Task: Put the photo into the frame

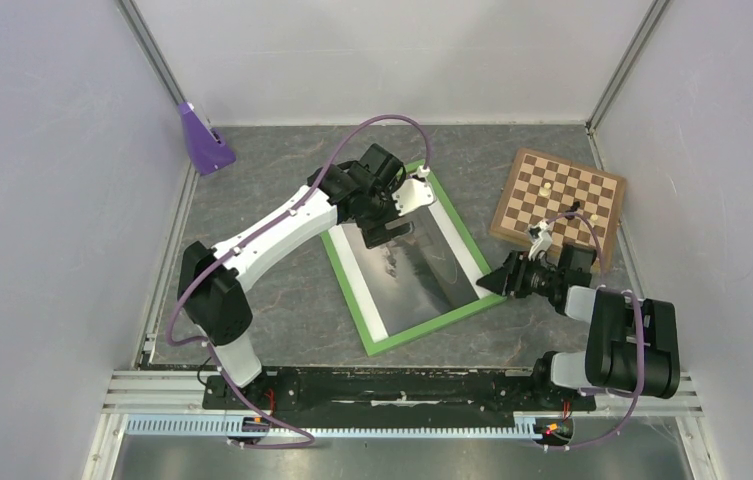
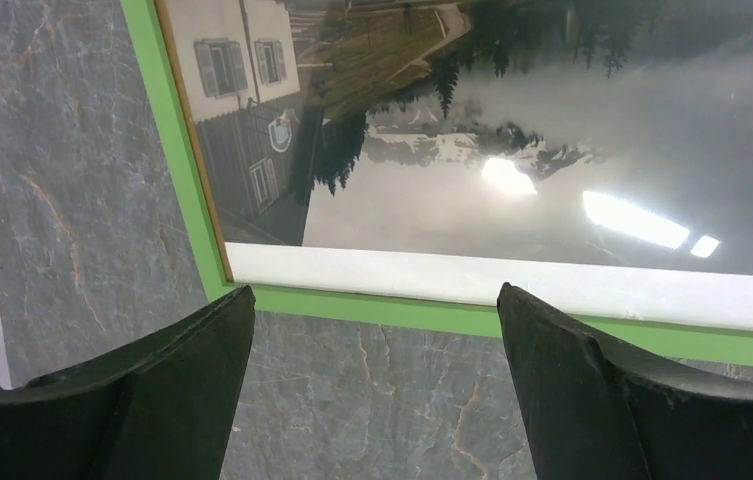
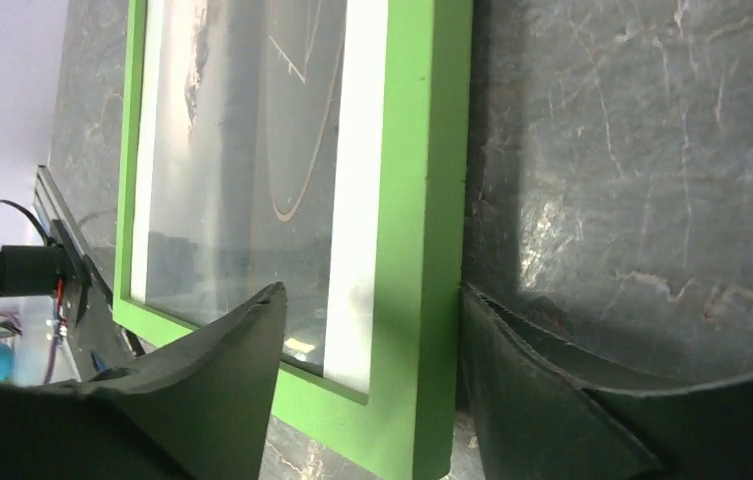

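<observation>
Glossy photo [image 2: 552,170], matt green frame [image 3: 422,200], veined stone-look table [image 2: 72,200]

Both arms look like the same make: white moulded shells over chunky black joint housings. The left arm [image 1: 270,238] is mostly white along its long link, with a fat black shoulder. The right arm [image 1: 624,340] is mostly black, with white at its base and forearm. A lilac cable [image 1: 372,125] loops along each. The left gripper [image 1: 390,233] has a white plate beside its black body, and the right gripper [image 1: 487,283] has one too. Up close the fingers [image 2: 167,390] are matte black, wedge-shaped and faintly grainy. Both bases sit on a black bar [image 1: 402,385] at the counter's near edge.
</observation>
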{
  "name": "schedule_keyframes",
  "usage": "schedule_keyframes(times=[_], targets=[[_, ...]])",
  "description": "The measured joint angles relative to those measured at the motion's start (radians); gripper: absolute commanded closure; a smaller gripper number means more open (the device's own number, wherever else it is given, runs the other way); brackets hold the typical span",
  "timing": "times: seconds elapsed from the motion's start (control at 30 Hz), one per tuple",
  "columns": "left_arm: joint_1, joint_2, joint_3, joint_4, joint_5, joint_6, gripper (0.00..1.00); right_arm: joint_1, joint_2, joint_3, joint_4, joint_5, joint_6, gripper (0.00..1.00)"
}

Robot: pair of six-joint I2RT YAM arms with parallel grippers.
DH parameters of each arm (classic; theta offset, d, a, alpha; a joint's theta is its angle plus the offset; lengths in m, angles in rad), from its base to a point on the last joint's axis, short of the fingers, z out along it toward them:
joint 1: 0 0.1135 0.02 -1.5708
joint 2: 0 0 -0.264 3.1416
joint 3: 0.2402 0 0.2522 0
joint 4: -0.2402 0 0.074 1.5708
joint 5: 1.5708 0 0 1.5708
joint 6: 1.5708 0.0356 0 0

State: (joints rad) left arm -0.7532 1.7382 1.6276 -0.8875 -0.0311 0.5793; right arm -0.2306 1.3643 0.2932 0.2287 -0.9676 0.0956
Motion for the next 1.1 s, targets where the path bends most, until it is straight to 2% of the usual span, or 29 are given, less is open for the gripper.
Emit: schedule_keyframes(times=[0.3, 0.4, 0.6, 0.7, 0.93, 1.1], targets=[[0.0, -0.008, -0.056, 0.009, -0.068, -0.016, 0.04, 0.001, -0.077, 0.048, -0.092, 0.124, -0.137, 0.06], [0.004, -0.016, -0.081, 0.014, -0.092, -0.041, 0.04, 0.001, -0.108, 0.064, -0.153, 0.172, -0.196, 0.03], [0.029, -0.034, -0.141, 0.032, -0.136, -0.106, 0.04, 0.034, -0.175, 0.083, -0.252, 0.227, -0.27, 0.02], [0.061, -0.034, -0.174, 0.034, -0.151, -0.161, 0.04, 0.09, -0.23, 0.085, -0.273, 0.255, -0.292, 0.02], [0.202, -0.035, -0.265, 0.029, -0.146, -0.284, 0.04, 0.194, -0.272, 0.122, -0.275, 0.341, -0.329, 0.02], [0.311, -0.035, -0.295, 0.018, -0.071, -0.358, 0.04, 0.234, -0.246, 0.13, -0.274, 0.388, -0.365, 0.02]])
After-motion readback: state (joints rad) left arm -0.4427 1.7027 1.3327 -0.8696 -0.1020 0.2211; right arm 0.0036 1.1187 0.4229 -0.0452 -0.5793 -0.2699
